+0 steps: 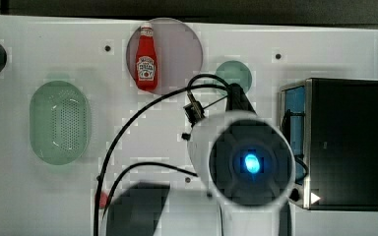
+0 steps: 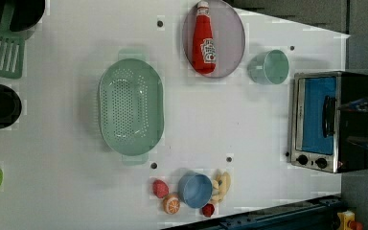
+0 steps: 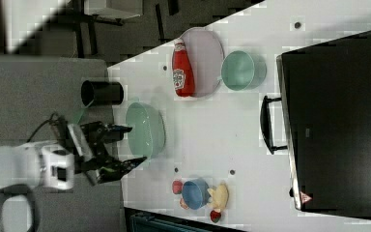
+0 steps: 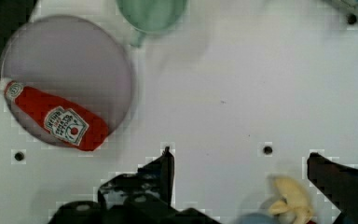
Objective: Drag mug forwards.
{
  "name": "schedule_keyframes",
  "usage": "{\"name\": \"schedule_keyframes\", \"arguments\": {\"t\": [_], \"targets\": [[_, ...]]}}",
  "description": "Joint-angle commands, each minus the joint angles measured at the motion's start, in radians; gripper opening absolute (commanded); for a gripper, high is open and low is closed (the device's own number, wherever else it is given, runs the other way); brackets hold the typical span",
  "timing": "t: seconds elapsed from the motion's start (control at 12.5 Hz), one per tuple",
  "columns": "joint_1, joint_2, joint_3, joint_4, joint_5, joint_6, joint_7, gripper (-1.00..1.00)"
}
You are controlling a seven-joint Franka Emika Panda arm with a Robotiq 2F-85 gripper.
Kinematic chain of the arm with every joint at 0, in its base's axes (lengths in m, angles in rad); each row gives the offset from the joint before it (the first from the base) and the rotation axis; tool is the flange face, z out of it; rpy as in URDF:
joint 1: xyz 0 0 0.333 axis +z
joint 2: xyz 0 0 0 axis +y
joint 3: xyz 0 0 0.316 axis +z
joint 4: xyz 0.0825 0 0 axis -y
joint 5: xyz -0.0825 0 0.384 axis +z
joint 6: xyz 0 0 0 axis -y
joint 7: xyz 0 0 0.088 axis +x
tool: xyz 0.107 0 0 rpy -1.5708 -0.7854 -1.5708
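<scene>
Wrist view: fingers point(image 4: 240, 161) spread wide, apart from mug point(image 4: 151, 14).

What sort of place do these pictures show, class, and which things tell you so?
Probably a mock kitchen set up on a white lab table: a toaster oven, a colander and a ketchup bottle lying on a plate, with an open robot pincer above.

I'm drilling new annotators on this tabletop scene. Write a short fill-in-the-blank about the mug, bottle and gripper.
The ketchup bottle lies on the grey ____.
The mug stands between that plate and the toaster ____.
The gripper has its fingers ____, holding nothing.

Missing words: plate; oven; open
</scene>
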Motion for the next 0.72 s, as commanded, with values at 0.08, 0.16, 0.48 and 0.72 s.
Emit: {"name": "schedule_keyframes", "arguments": {"t": [0.08, 0.16, 0.48, 0.72], "targets": [[-0.001, -0.049, 0.001, -0.012, -0.006, -0.041, -0.051, 1.00], [-0.001, -0.074, 0.006, -0.016, -0.006, -0.059, -0.051, 1.00], [-0.002, -0.113, 0.011, -0.018, -0.027, -0.080, -0.051, 1.00], [-0.003, -0.113, 0.006, -0.018, -0.027, -0.139, -0.051, 1.00]]}}
